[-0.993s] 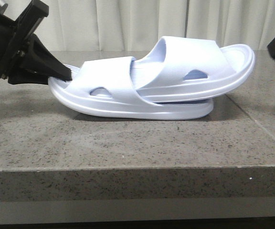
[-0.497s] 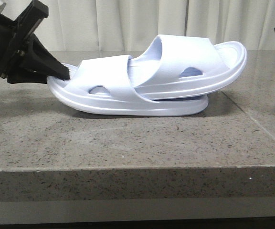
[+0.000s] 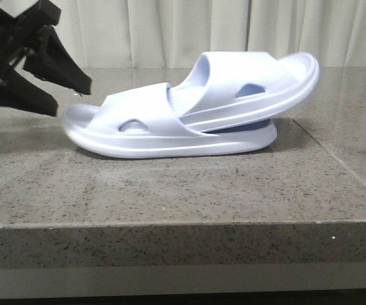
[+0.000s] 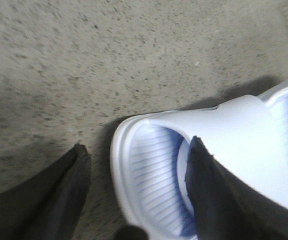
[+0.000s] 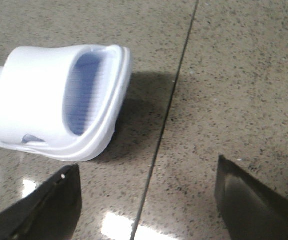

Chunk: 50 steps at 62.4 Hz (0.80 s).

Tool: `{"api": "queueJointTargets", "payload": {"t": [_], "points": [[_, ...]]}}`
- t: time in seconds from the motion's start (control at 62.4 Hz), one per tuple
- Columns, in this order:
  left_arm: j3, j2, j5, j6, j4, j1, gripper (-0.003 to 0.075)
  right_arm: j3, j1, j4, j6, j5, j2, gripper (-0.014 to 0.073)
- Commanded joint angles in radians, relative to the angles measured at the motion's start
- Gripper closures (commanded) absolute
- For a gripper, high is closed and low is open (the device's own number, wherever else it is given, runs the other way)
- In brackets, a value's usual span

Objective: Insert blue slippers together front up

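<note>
Blue slippers [image 3: 189,108] nested, unmarked; left tool [image 3: 65,95] apart; right tool [image 5: 149,195] apart.

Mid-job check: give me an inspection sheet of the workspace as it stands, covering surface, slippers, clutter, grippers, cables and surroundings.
Surface: speckled grey stone table, with a seam line on the right.
Job's things: blue slippers nested; upper slipper pushed under the strap of the lower slipper, its far end tilted up off the lower one.
Clutter: nothing seen.
Grippers: left gripper open, just off the lower slipper's end; right gripper open, holding nothing.
Cables: nothing seen.
Surroundings: pale curtain behind the table.
</note>
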<state>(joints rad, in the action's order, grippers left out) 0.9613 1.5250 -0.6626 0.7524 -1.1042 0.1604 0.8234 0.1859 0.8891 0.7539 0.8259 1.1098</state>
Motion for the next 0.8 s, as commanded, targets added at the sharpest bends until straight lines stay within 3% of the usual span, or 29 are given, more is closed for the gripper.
{"api": "queueJointTargets", "payload": {"t": [0.0, 0.16, 0.272, 0.625, 0.785], "points": [[0.075, -0.076, 0.016, -0.171, 0.218, 0.005, 0.0297, 0.023, 0.007, 0.013, 0.003, 0.023, -0.074, 0.0021], [0.152, -0.167, -0.035, -0.511, 0.682, 0.007, 0.0299, 0.023, 0.005, -0.086, -0.084, 0.073, -0.198, 0.0047], [0.155, -0.256, -0.087, -0.633, 0.872, 0.007, 0.03, 0.023, -0.012, -0.236, -0.204, 0.092, -0.277, 0.0053], [-0.039, -0.599, -0.181, -0.733, 1.069, 0.007, 0.03, 0.023, -0.201, -0.782, -0.643, 0.243, -0.441, 0.0053], [-0.12, -0.743, -0.187, -0.844, 1.208, 0.007, 0.03, 0.022, -0.217, -0.845, -0.693, 0.312, -0.495, 0.0053]]}}
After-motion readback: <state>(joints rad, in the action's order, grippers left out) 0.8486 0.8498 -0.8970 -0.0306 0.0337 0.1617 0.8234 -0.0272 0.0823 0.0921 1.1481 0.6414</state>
